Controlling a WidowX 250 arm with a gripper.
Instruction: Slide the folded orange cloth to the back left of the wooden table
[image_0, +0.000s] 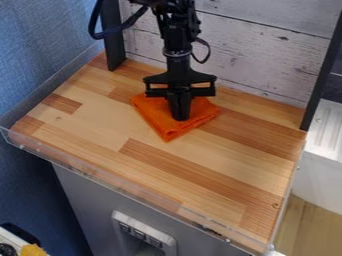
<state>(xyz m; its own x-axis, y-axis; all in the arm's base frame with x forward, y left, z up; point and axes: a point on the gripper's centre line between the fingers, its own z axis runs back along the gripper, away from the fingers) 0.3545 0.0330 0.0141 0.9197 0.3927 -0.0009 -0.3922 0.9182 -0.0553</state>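
Folded bright orange fabric cloth (162, 121), roughly square with layered edges, lying slantwise on a striped light-wood tabletop (100, 127) at upper centre of the frame, black two-finger robot gripper (180, 119) over its middle, fingers drawn together, any pinch on the fabric impossible to tell.

No text, label, brand, number or sign can be read on anything here.

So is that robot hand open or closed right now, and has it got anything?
Hand: closed, its tips down at the folded orange cloth; whether it pinches any of the fabric can't be told.
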